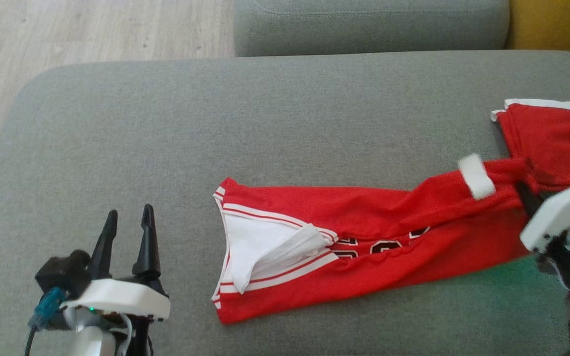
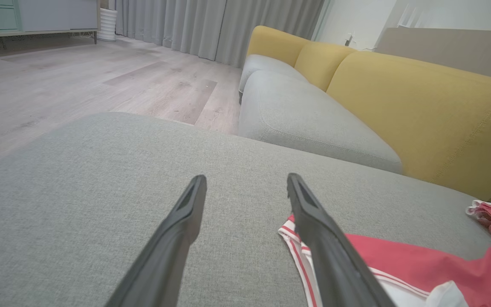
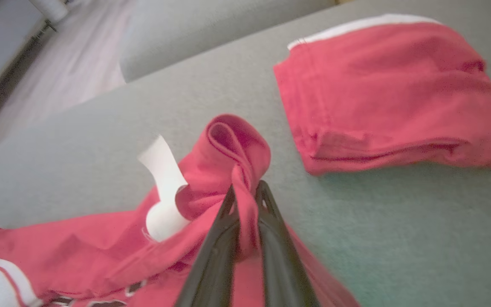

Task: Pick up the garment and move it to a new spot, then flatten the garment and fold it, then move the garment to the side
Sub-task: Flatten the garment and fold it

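The garment (image 1: 389,232) is a red jersey with white trim and dark lettering, stretched out in a long strip across the grey ottoman (image 1: 215,123). My right gripper (image 1: 526,194) is at its right end, shut on a raised fold of red cloth (image 3: 228,145), with the fingers (image 3: 215,256) pinching it just beside a white tag (image 3: 162,170). My left gripper (image 1: 129,210) stands open to the left of the garment's white-trimmed end (image 2: 399,256), with nothing between its fingers (image 2: 177,230).
A folded red piece with a white edge (image 3: 377,85) lies on the ottoman just past my right gripper, at the far right (image 1: 552,138). A grey sofa seat (image 1: 364,24) with yellow backs (image 2: 420,102) stands behind. Wooden floor (image 1: 92,29) lies to the left.
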You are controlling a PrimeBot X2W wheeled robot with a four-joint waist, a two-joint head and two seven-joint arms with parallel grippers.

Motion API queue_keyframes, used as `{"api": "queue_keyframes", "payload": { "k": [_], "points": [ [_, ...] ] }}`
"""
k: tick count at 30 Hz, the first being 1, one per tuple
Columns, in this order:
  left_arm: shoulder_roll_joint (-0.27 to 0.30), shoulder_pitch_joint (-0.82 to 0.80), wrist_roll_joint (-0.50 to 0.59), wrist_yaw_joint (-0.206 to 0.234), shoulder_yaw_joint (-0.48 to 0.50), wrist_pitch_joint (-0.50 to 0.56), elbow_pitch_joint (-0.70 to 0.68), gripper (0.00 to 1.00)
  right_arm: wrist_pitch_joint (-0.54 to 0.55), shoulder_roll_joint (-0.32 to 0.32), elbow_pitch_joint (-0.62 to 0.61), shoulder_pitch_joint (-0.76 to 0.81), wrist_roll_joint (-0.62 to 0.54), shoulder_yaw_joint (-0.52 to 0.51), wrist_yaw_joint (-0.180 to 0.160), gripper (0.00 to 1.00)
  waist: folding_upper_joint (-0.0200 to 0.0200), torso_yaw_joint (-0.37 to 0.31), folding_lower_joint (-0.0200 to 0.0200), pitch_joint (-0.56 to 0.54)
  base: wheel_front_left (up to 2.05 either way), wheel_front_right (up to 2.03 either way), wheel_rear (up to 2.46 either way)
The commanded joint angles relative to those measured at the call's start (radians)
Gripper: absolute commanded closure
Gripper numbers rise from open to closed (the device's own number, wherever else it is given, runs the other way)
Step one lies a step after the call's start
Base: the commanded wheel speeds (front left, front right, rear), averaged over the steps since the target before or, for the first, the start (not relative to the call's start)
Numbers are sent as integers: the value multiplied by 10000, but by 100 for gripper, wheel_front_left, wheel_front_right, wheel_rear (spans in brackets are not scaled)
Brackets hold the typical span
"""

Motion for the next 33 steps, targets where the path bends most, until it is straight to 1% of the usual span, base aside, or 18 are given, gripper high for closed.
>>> {"api": "queue_keyframes", "payload": {
  "k": [1, 8, 10, 12, 15, 17, 20, 24, 28, 33],
  "points": [
    [14, -402, 78, -62, 399, -122, -247, 0, 153, 176, -940, -322, 400, 317, 75, 100, -1, 51, 0, -37, 0, 0, 0],
    [9, -461, 14, -126, 348, -122, -113, 0, 1022, 1309, -2993, -151, 1991, 1379, 75, 100, -1, 530, 0, -44, 0, 0, 0],
    [9, -477, -29, -113, 274, -122, -103, 0, 1254, 1562, -3347, -129, 2428, 1765, 75, 100, -1, 724, 0, -16, 0, 0, 0],
    [8, -493, -94, -80, 179, -122, -97, 0, 1421, 1765, -3448, -137, 2881, 2117, 75, 100, -1, 934, 0, 19, 0, 0, 0],
    [8, -541, -187, -40, 13, -122, -45, 0, 1412, 1928, -3257, -164, 3300, 2602, 75, 100, -1, 1308, 0, 41, 0, 0, 0],
    [8, -556, -212, -31, -33, -122, -24, 0, 1386, 1953, -3139, -175, 3371, 2792, 75, 100, -1, 1432, 0, 61, 0, 0, 0],
    [8, -582, -249, -2, -139, -122, 42, 0, 1144, 1986, -2748, -219, 3571, 3371, 75, 100, -1, 1773, 0, 94, 0, 0, 0],
    [8, -627, -274, 2, -184, -122, 141, 0, 438, 1993, -2150, -397, 4155, 4141, 75, 100, -1, 2110, 0, 141, 0, 0, 0],
    [7, -691, -296, -26, -245, -122, 219, 0, -442, 1995, -1259, -855, 4410, 4764, 75, 100, -1, 2309, 0, 203, 0, 0, 0],
    [7, -788, -289, -41, -322, -122, 296, 0, -1484, 1995, -330, -1538, 5026, 5664, 75, 100, -1, 2469, 0, 288, 0, 0, 0]
  ]
}}
